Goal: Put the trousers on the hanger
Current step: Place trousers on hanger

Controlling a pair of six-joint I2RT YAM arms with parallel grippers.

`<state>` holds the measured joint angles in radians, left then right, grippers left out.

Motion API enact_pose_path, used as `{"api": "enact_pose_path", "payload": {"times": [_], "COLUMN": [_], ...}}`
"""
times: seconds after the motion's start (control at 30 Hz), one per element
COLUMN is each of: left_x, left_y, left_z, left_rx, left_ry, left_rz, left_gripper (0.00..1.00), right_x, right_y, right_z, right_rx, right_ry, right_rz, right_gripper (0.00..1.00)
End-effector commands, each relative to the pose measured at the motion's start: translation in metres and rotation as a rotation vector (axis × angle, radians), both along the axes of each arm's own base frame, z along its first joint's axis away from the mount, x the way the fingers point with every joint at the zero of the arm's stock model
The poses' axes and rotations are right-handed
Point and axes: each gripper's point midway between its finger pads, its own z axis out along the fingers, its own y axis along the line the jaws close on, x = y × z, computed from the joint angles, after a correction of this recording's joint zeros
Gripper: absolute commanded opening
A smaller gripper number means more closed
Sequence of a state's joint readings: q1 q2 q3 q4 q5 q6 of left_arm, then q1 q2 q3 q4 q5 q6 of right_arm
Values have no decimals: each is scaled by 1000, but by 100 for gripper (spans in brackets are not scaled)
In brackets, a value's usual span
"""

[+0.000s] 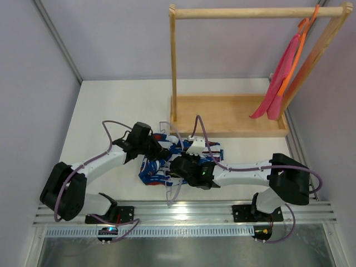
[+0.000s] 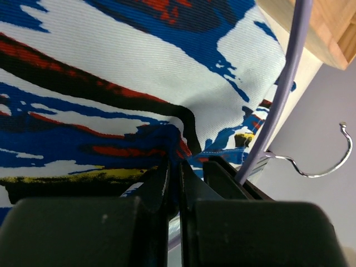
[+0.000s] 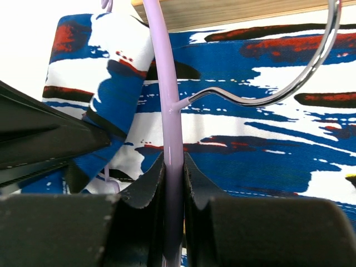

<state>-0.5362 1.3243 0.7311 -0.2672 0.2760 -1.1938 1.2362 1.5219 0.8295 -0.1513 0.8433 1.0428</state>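
The trousers [image 1: 151,171], royal blue with white, red, black and yellow patches, lie bunched on the white table between the two arms. My left gripper [image 1: 164,153] is shut on a fold of the trousers [image 2: 139,72], with cloth pinched between its fingertips [image 2: 173,161]. My right gripper [image 1: 179,167] is shut on the pale lavender bar of the hanger [image 3: 167,111], just below where the silver hook [image 3: 311,72] joins it. The hanger [image 2: 281,94] runs beside the cloth in the left wrist view, and its hook [image 2: 328,167] sticks out past the trousers' edge. The trousers [image 3: 267,150] lie under the hanger.
A wooden rack [image 1: 245,12] stands at the back on a wooden base tray [image 1: 222,119]. A pink-red cloth [image 1: 278,83] hangs from it on an orange hanger [image 1: 297,53]. Walls close in on both sides, and a metal rail [image 1: 178,214] runs along the near edge.
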Motion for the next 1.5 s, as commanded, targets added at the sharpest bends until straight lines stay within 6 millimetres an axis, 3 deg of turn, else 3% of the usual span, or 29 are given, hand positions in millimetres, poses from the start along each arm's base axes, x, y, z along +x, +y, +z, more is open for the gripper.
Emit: {"api": "enact_pose_path", "payload": {"times": [0.0,0.2,0.27,0.33,0.37,0.4,0.57,0.63,0.7,0.73,0.77,0.8,0.9,0.93,1.0,1.13,1.2,1.3,1.47], "left_x": [12,16,23,20,29,20,41,38,35,23,15,-2,-26,-40,-43,-58,-52,-49,-50], "left_y": [-19,-42,-50,-42,-41,-26,27,55,82,92,87,84,55,51,32,21,4,-3,-10], "left_z": [11,26,47,44,62,53,79,76,70,63,62,46,46,30,36,8,18,18,-2], "left_rx": [-55,-121,-132,-49,-14,64,197,289,421,473,438,410,204,155,46,25,-58,-85,-104], "left_ry": [-26,-60,-100,-67,-113,-50,-100,-88,-82,-55,-47,-4,-26,29,-32,5,-61,-89,-38], "left_rz": [17,-21,-67,-92,-116,-120,-61,-65,-63,-104,-139,-182,-236,-213,-223,-236,-225,-219,-235], "left_gripper": [1,18,30,37,41,41,53,54,45,33,28,22,8,4,2,0,1,0,1], "right_x": [8,8,8,7,7,7,6,6,6,5,5,5,6,6,6,5,4,2,-5], "right_y": [1,-1,-2,-4,-5,-6,-7,-6,-6,-6,-5,-6,-4,-4,-2,2,4,10,27], "right_z": [29,27,28,30,29,30,26,25,23,23,24,25,30,30,33,37,39,43,50], "right_rx": [100,96,100,103,100,100,98,103,99,97,100,100,107,104,112,109,105,114,124], "right_ry": [-75,-73,-74,-76,-77,-78,-71,-69,-65,-64,-65,-64,-68,-68,-69,-70,-70,-72,-74], "right_rz": [-63,-66,-68,-73,-75,-76,-78,-75,-75,-71,-70,-70,-68,-67,-64,-44,-34,-7,52], "right_gripper": [4,4,4,4,4,4,4,4,4,4,4,4,4,4,4,4,4,4,7]}}
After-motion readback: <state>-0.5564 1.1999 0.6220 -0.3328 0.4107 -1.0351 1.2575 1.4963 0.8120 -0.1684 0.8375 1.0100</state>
